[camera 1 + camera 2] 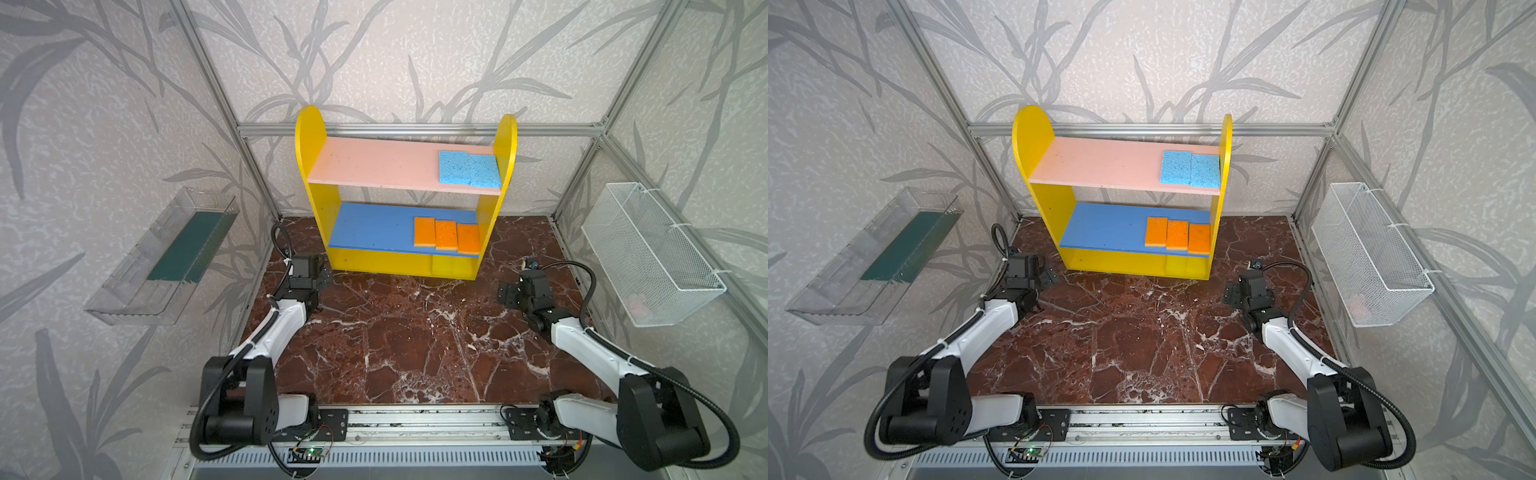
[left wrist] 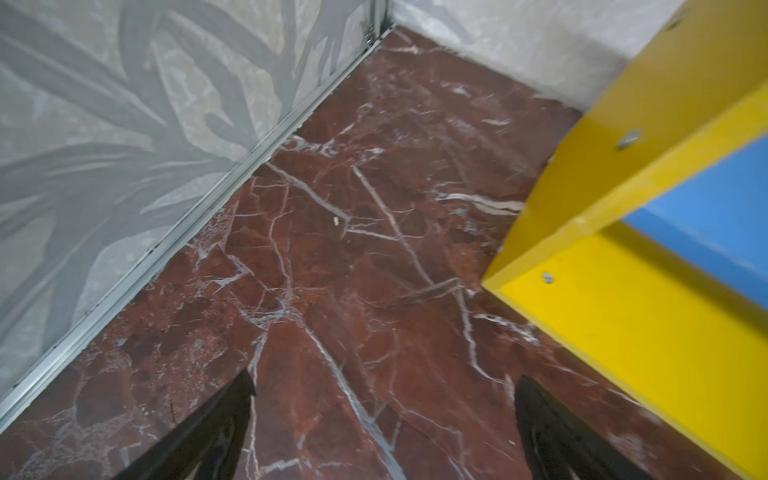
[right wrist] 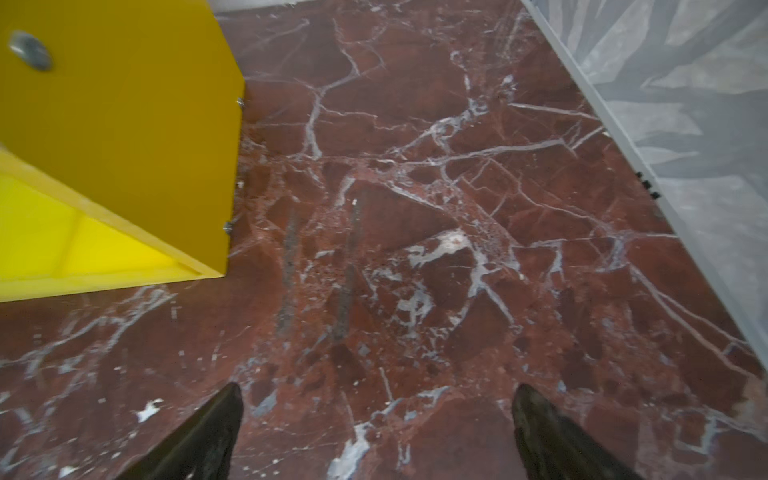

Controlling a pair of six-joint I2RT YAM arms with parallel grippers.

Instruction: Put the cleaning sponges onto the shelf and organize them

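The shelf [image 1: 311, 137] [image 1: 1027, 137] stands at the back of the marble floor. Two light blue sponges [image 1: 469, 168] [image 1: 1190, 168] lie side by side at the right end of its pink board. Three orange sponges [image 1: 446, 235] [image 1: 1177, 235] sit in a row at the right end of the blue board. Yellow sponges [image 3: 116, 249] fill the right of the bottom compartment. My left gripper [image 1: 325, 277] [image 2: 386, 376] hangs open over bare floor by the shelf's left foot [image 2: 582, 316]. My right gripper [image 1: 503, 293] [image 3: 379, 384] is open and empty beside the shelf's right panel [image 3: 124, 124].
A clear plastic tray [image 1: 137, 282] with a dark green pad [image 1: 187, 245] hangs on the left wall. A white wire basket [image 1: 648, 257] hangs on the right wall. Aluminium frame rails run along the floor edges [image 2: 166, 245] [image 3: 623, 145]. Both arm bases sit on the front rail [image 1: 415, 419].
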